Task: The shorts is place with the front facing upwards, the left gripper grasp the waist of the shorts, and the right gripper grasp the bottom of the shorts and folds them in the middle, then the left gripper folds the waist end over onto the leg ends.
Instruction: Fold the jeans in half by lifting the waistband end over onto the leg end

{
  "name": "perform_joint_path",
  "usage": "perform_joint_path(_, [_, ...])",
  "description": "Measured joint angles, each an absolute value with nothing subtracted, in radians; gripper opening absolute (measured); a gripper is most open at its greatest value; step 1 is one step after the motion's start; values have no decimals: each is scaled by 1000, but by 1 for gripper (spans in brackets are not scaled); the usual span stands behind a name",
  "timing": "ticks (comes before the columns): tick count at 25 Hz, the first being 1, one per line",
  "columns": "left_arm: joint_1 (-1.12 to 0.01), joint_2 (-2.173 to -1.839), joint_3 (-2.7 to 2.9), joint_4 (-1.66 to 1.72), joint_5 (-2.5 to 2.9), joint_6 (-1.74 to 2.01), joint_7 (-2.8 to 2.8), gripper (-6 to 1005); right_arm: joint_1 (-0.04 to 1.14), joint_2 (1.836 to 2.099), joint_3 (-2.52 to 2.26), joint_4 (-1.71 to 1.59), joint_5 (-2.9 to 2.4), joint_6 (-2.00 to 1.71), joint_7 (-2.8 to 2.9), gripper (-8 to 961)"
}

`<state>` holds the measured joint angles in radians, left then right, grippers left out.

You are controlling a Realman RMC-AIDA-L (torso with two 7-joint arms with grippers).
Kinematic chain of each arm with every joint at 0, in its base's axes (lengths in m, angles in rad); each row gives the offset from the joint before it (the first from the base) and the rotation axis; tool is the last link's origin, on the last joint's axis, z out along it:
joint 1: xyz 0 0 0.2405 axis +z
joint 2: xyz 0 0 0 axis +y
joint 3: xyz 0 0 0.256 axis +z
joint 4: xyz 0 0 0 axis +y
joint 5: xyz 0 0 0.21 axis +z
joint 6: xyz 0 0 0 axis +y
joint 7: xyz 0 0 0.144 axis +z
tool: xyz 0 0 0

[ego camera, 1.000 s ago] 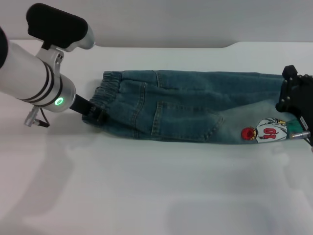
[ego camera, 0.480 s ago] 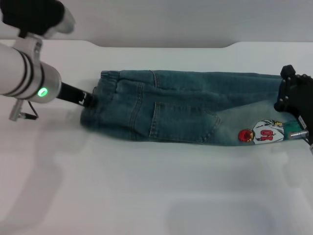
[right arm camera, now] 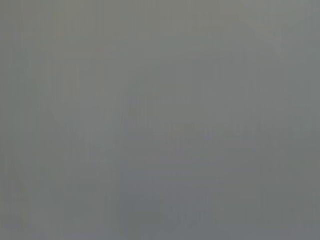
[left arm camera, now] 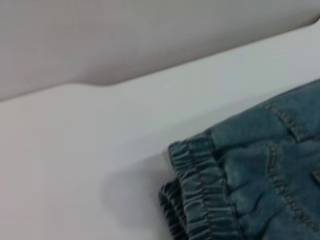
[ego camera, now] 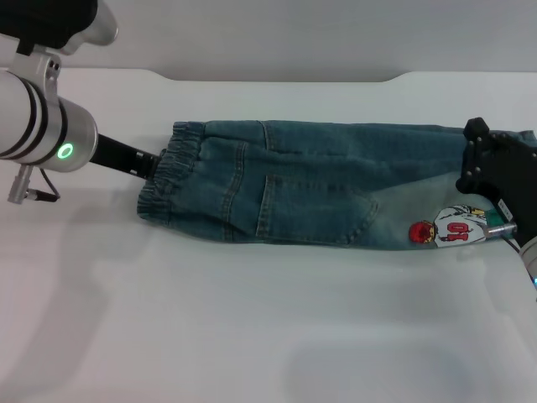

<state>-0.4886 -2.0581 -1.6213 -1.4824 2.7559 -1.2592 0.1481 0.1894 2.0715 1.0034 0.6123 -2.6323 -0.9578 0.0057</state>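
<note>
In the head view, the shorts (ego camera: 302, 185) are lying already folded lengthwise on the table (ego camera: 252, 336); the waist of the shorts (ego camera: 164, 180), at left, is being met by the left gripper (ego camera: 149, 164), and the bottom of the shorts (ego camera: 491, 222), at right, is being covered by the right gripper (ego camera: 495, 180). Neither pair of jaws can be judged. In the left wrist view, only the waist (left arm camera: 200, 200) is being shown. The right wrist view is blank. The waist-over-hems fold is judged left.

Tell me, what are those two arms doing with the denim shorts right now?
Left pincer at the waist of the shorts. Right pincer over the leg ends. Shorts folded lengthwise, flat. Nothing in the way.
</note>
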Motion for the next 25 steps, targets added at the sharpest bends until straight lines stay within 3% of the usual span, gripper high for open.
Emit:
perform_joint_path(5, [-491,-2060,-1610,-1487,2788,-1260,148,-2,188,2071,1003,612,-2633,-958,6,-1])
perform_joint_path(12, [-510,-2058,-1613,-1451,2793,-1272,157,146,184,2071,1003,607,-2634,-958,7,-1])
perform_joint_path(25, [-538,-2061,-1605,-1355,2771,-1306,172,678,183,2071,999,612,-2635,-956,8,-1])
